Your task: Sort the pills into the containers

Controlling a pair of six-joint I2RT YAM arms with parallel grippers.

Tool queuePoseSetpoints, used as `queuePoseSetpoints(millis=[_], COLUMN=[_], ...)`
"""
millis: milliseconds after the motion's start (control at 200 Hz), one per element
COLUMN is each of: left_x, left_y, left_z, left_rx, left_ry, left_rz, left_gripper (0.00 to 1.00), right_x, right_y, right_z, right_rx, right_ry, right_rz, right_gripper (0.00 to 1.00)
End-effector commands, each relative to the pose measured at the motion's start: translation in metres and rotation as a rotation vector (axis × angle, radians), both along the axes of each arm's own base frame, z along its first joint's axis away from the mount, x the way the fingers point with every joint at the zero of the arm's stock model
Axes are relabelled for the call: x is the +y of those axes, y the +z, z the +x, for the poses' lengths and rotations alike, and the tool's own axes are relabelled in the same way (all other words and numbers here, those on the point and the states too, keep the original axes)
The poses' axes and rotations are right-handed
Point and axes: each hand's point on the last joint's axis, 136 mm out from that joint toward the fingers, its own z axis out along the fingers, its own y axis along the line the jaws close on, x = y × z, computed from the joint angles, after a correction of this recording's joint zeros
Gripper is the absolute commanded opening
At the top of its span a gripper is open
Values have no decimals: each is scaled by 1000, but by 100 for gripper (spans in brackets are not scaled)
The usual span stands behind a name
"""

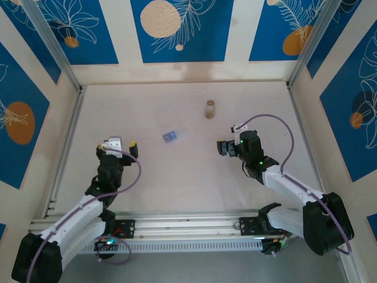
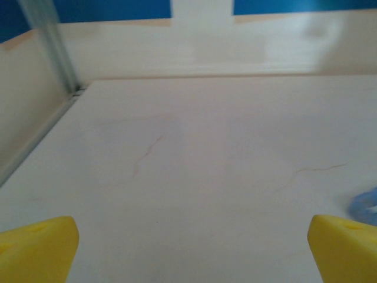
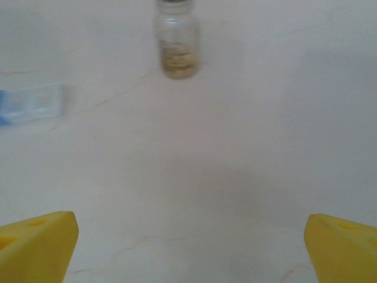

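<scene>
The pills [image 3: 178,62] show as a tan mass at the bottom of a small clear vial [image 1: 210,109] standing upright on the table's far middle. The containers are the compartments of a flat blue and clear pill box [image 1: 174,136], which lies left of the vial. My left gripper [image 1: 116,144] hovers open to the left of the box, and in the left wrist view a blue edge of the box [image 2: 365,203] peeks in beside the right yellow fingertip [image 2: 344,247]. My right gripper [image 1: 230,137] is open, below and right of the vial [image 3: 177,41], with bare table between its fingertips [image 3: 35,244].
Pale walls with blue panels enclose the table on three sides. Metal rails [image 1: 65,141] run along the left and right edges, and a rail with the arm bases [image 1: 188,227] lies along the near edge. The pill box lies between the grippers.
</scene>
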Motion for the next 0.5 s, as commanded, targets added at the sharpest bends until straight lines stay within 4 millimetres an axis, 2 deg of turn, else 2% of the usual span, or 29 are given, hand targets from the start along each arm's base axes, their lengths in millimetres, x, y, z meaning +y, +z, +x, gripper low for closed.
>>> queuePoseSetpoints(millis=[0, 60, 170, 265, 390, 495], left_x=[34, 42, 37, 28, 23, 19], left_y=[17, 9, -18, -24, -34, -33], left_z=[-4, -4, 5, 19, 43, 62], left_rx=[-78, -55, 25, 55, 106, 81], left_ry=[189, 235, 208, 168, 108, 65], left_rz=[87, 130, 204, 243, 200, 151], left_gripper=[100, 100, 100, 100, 99, 99], right_x=[-23, -29, -51, -68, -83, -92], right_y=[20, 17, -4, -26, -26, -23], right_z=[19, 23, 28, 28, 37, 45], right_rx=[-110, -125, -86, -61, -53, -82], right_ry=[-108, -114, -199, -268, -320, -334], right_rz=[-39, -70, -61, 6, 35, 58], right_gripper=[99, 99, 99, 99, 99, 99])
